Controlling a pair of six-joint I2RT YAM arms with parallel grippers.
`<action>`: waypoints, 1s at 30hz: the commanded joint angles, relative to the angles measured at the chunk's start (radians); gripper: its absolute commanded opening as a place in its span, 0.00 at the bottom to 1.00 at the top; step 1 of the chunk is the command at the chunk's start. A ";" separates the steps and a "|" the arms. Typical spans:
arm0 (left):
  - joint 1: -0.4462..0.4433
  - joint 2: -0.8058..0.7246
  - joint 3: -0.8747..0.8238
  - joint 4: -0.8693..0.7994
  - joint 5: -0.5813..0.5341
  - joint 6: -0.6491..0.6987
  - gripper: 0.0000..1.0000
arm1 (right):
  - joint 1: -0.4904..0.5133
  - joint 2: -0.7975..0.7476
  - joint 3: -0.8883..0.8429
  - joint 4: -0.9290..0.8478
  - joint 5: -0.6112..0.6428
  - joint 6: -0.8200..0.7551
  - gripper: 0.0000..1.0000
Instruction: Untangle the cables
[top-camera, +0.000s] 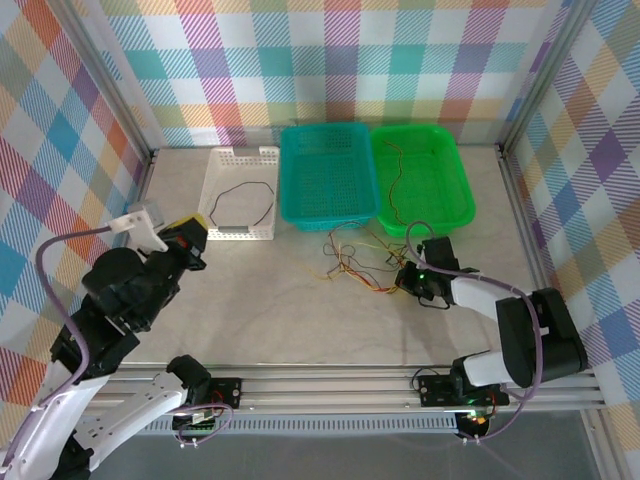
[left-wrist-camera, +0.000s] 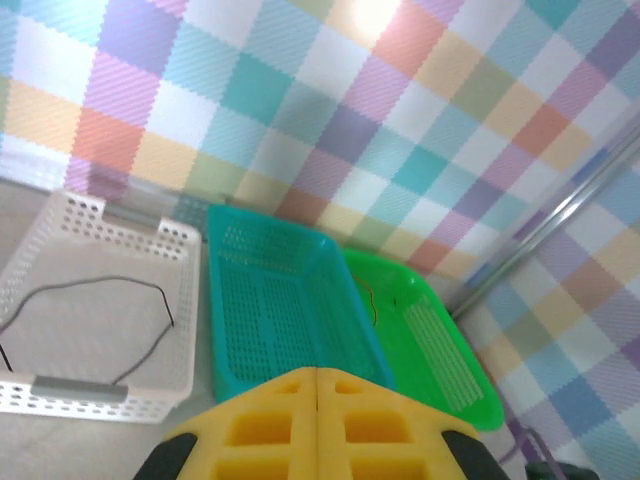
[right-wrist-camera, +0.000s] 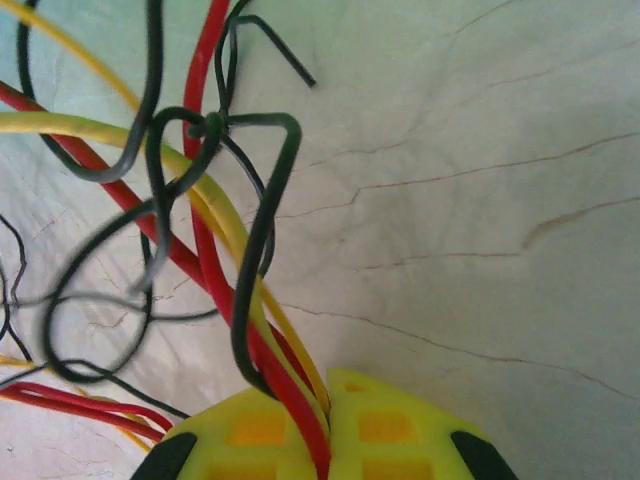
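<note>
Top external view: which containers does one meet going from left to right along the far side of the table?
First the white basket, then the teal basket, then the green basket.

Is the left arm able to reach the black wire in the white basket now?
Probably yes. The left gripper is beside the white basket, open on top, and nothing lies between it and the black wire. Its shut jaws must open first.

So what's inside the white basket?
One thin black cable lies in an open loop on the floor of the white basket. Nothing else shows inside. The near wall hides a narrow strip of the floor behind it.
</note>
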 joint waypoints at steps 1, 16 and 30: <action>0.006 0.034 -0.049 -0.041 0.016 0.026 0.00 | -0.014 -0.043 -0.009 -0.024 -0.066 -0.014 0.05; -0.073 0.349 -0.265 0.322 0.496 -0.166 0.33 | -0.004 -0.412 -0.055 0.080 -0.375 -0.081 0.00; -0.370 0.662 -0.221 0.531 0.553 -0.116 0.65 | 0.021 -0.534 -0.090 0.269 -0.506 0.009 0.00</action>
